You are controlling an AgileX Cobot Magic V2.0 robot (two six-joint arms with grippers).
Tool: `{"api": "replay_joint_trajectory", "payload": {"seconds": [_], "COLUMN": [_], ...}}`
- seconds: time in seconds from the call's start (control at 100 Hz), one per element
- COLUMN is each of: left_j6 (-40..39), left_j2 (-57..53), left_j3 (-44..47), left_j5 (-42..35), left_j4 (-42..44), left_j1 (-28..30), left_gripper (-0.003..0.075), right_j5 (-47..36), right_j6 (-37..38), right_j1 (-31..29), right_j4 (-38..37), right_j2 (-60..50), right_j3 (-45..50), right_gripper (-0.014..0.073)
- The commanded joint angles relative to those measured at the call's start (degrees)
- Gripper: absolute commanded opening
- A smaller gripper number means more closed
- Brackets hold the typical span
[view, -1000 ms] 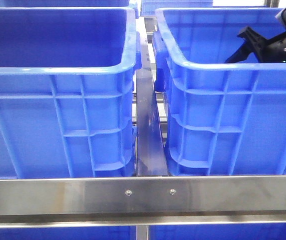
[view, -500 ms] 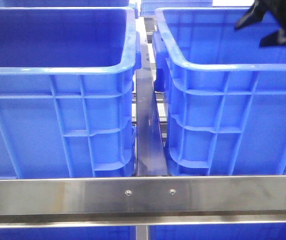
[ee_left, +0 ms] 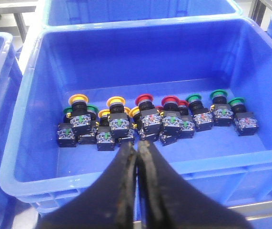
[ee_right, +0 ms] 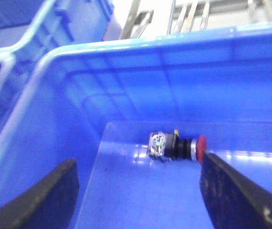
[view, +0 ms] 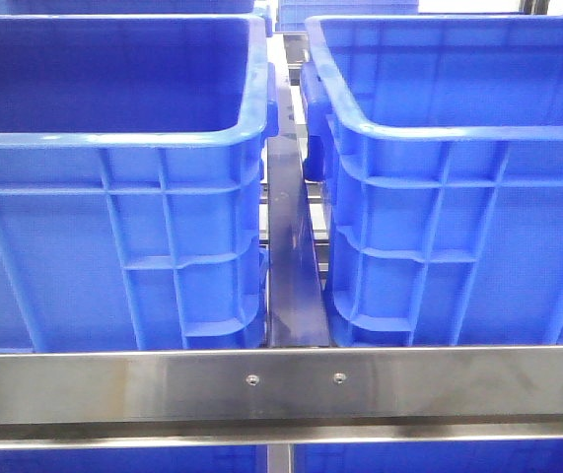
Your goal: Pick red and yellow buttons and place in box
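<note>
Left gripper: jaws together, holding nothing, poised above the near rim of the supply crate. The buttons lie in a ragged row across the crate floor, straight ahead of and below the fingertips; red-capped ones sit mid-row, yellow-capped toward one end, green at the other. They are packed touching, so little room for fingers between neighbours.

Right gripper: jaws wide apart, empty, over the box. One red button lies on its side on the floor, long axis crosswise to the gripper, with open floor around it.

Judgement: right arm is nearer the next pick.
</note>
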Motion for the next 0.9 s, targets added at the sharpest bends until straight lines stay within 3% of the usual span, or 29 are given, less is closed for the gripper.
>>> {"api": "replay_joint_trajectory", "payload": {"seconds": [0.0, 0.47, 0.89], "left_j6": [-0.5, -0.5, -0.5], "left_j2": [0.7, 0.7, 0.7], "left_j3": [-1.4, -1.4, -1.4], "left_j5": [-5.3, -5.3, -5.3], "left_j4": [0.4, 0.4, 0.4], "left_j1": [0.2, 0.2, 0.2], "left_gripper": [-0.0019, -0.0019, -0.0019], "right_j5": [-3.0, -9.6, -10.2], "right_j6": [-0.8, -0.8, -0.8], "right_j1": [0.3, 0.3, 0.3], "right_j4": [-0.6, -4.0, -4.4], "right_j2": [-7.1, -36.4, -45.2], "right_j3": [2.1, 19.0, 24.7], "right_gripper": [0.0554, 0.0554, 0.0531]}}
